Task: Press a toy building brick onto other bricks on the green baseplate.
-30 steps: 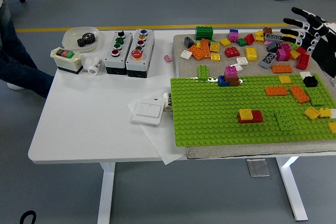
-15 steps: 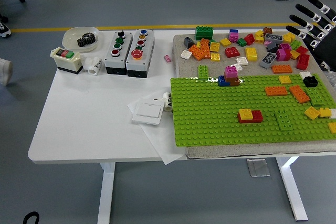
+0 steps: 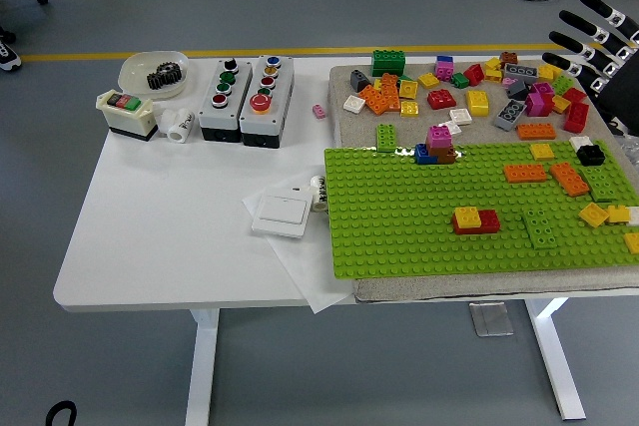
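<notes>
Black right hand (image 3: 597, 37) fingers spread and empty, a little higher at the bench's (image 3: 180, 236) far right than before, green baseplate (image 3: 419, 216) bricks unmoved

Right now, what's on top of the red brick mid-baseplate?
A yellow brick sits on the left half of the red brick on the green baseplate; the red's right half is bare. The studs beneath the yellow one are covered.

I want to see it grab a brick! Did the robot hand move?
Yes. The right robot hand has lifted up and back toward the right edge, away from the loose bricks, fingers spread, holding nothing.
</notes>
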### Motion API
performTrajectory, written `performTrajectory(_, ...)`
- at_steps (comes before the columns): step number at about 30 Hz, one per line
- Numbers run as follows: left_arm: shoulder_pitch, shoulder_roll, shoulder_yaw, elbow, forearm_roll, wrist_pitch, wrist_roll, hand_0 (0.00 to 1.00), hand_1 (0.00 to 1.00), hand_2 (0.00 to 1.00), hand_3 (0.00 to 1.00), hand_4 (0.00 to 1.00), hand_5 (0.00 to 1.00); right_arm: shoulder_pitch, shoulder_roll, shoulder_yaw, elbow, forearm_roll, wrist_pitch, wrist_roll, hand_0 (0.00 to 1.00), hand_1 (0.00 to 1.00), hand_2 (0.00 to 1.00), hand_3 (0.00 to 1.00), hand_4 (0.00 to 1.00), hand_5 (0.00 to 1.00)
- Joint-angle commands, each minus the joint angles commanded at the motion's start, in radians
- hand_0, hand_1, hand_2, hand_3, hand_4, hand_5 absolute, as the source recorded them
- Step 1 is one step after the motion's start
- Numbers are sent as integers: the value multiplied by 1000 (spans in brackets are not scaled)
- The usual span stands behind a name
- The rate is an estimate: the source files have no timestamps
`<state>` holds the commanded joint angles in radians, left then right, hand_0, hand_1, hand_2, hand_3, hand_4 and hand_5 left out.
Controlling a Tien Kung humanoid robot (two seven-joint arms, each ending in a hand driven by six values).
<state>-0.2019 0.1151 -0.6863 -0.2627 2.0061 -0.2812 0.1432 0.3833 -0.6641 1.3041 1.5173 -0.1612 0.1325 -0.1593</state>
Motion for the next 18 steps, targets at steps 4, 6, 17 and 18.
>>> performTrajectory(4,-1,0,-4,0,8,-1,1,751,754,724,596,666,597,-1,0,-1,2,-15,2,-3,717,666,733,895,998,851)
performTrajectory(6,0,1,-6,1,10,-2,1,751,754,724,596,666,597,-4,0,1,4,-18,2,-3,717,666,733,895,998,851)
performTrajectory(17,-1,2,-3,2,5,-5,-3,750,754,725,596,666,597,-9,-3,6,9,-39,5,-12,700,613,678,886,998,851)
performTrajectory(18,-1,2,-3,2,4,-5,-3,750,754,725,596,666,597,-9,-3,6,9,-40,5,-12,700,613,678,886,998,851)
